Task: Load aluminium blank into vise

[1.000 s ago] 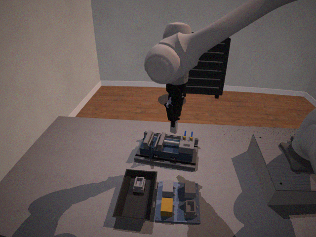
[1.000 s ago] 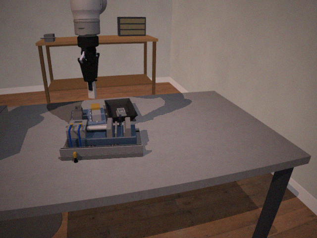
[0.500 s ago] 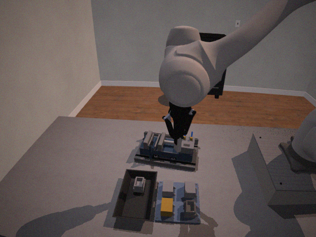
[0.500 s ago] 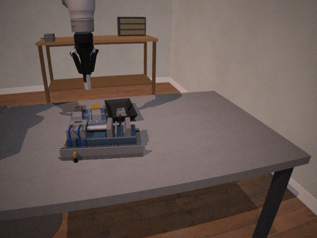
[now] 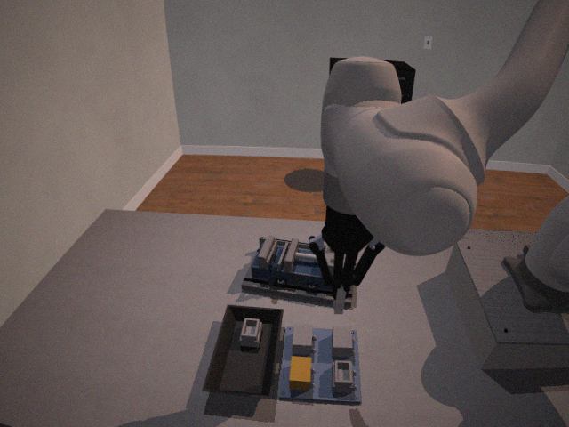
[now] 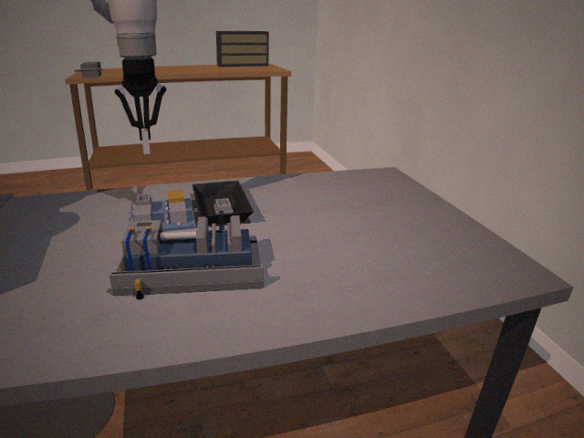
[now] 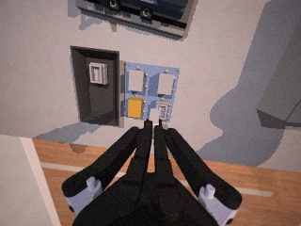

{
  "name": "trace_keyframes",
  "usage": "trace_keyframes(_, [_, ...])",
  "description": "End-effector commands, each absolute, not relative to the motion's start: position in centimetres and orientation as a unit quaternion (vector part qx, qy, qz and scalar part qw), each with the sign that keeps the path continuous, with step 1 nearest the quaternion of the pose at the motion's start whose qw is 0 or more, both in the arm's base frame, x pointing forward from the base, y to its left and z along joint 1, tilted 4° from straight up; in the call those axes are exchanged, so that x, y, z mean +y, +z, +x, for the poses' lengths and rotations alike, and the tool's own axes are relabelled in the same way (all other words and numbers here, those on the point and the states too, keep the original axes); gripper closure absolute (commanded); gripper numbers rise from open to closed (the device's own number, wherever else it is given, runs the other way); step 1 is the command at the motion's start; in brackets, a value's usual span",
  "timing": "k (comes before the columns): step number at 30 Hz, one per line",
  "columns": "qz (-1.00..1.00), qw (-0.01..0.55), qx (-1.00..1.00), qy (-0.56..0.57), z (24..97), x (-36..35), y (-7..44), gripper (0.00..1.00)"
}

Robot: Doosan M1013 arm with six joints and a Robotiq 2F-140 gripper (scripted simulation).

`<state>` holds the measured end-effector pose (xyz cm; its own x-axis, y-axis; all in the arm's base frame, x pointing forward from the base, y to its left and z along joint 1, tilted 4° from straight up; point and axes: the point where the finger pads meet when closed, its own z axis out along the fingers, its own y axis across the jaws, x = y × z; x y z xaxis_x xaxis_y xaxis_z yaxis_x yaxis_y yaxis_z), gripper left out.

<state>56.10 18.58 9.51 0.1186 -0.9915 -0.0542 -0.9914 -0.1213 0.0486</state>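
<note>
A small workshop or machine-tending cell: a robot arm (image 5: 404,174) (image 6: 135,23) beside a grey table (image 5: 151,285) (image 6: 358,264) that carries a vise (image 5: 293,269) (image 6: 188,255) with blue hoses (image 6: 146,249). Behind stands a wooden workbench (image 6: 188,73) bearing a bench vise-like grey block (image 6: 90,69) and a drawer cabinet (image 6: 242,48). Plain walls and plank flooring (image 5: 238,183) (image 6: 329,377) (image 7: 118,169) surround it.
</note>
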Motion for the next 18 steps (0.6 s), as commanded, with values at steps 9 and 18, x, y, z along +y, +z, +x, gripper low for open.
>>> trace_keyframes(9, [0.718, 0.001, -0.695, -0.036, 53.4, 23.1, 9.7, 0.60])
trace_keyframes(18, [0.718, 0.001, -0.695, -0.036, 53.4, 23.1, 9.7, 0.60])
